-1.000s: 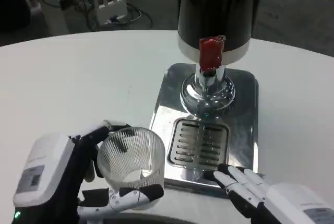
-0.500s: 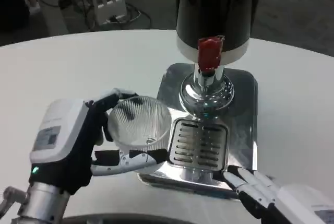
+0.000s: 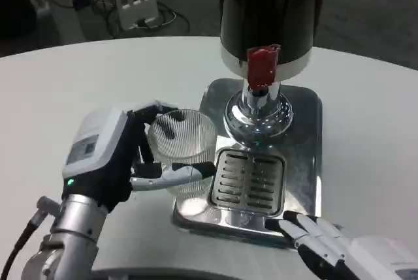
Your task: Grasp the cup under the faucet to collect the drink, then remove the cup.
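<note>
Clear ribbed cup (image 3: 181, 144), gripped by left hand (image 3: 114, 159) beside drip grate (image 3: 248, 177); right hand (image 3: 339, 250) idle, fingers extended, nothing held; placement under faucet (image 3: 262, 71) judged outstanding, a rightward carry being required.

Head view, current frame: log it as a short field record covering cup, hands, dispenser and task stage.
cup: clear ribbed cup, looks empty, upright, at the left edge of the drip tray
left hand: left hand grips the cup
right hand: right hand at the tray's front right corner, holds nothing
dispenser: dark dispenser with red tap handle
drip tray: slotted grate
stage: cup not yet under the faucet
</note>
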Controlling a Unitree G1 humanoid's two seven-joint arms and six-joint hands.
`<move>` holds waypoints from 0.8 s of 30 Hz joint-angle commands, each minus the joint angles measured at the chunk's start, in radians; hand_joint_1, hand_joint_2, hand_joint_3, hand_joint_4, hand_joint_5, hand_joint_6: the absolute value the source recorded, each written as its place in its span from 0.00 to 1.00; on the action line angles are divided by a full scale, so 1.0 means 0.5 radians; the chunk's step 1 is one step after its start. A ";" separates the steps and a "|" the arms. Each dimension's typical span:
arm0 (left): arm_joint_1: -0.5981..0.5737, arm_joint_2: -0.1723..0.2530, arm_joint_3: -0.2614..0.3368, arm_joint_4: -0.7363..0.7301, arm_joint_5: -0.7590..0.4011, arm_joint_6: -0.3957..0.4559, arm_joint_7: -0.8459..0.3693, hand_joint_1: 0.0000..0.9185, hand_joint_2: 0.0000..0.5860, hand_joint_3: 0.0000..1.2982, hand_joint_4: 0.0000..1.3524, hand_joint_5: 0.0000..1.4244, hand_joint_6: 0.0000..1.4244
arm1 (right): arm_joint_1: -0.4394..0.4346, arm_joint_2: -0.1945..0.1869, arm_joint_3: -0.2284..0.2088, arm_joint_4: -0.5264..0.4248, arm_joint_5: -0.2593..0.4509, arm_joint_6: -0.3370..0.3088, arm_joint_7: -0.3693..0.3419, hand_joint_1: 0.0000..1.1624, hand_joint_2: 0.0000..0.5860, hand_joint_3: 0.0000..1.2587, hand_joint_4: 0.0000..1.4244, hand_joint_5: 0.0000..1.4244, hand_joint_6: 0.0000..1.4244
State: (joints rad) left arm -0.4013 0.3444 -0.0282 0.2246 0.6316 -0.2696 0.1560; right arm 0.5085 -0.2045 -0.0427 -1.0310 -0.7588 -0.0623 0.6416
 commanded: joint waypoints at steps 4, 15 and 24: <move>-0.234 -0.041 -0.113 0.251 -0.027 -0.002 0.112 0.70 0.00 0.63 0.65 0.68 0.74 | 0.080 0.076 0.041 -0.032 -0.037 -0.072 -0.027 0.25 0.76 0.05 0.00 0.00 0.00; -0.420 -0.164 -0.287 0.397 0.035 0.076 0.228 0.70 0.00 0.63 0.65 0.68 0.74 | 0.106 0.085 0.009 -0.032 -0.013 -0.070 -0.034 0.25 0.75 0.05 0.00 0.00 0.00; -0.496 -0.187 -0.380 0.521 0.029 0.114 0.281 0.70 0.00 0.63 0.65 0.68 0.74 | 0.143 0.074 -0.027 -0.032 0.019 -0.074 -0.074 0.26 0.75 0.05 0.00 0.00 0.00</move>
State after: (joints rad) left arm -0.6326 0.2560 -0.2107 0.4767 0.6424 -0.2132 0.2658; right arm 0.5677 -0.1666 -0.0501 -1.0310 -0.7574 -0.0881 0.6149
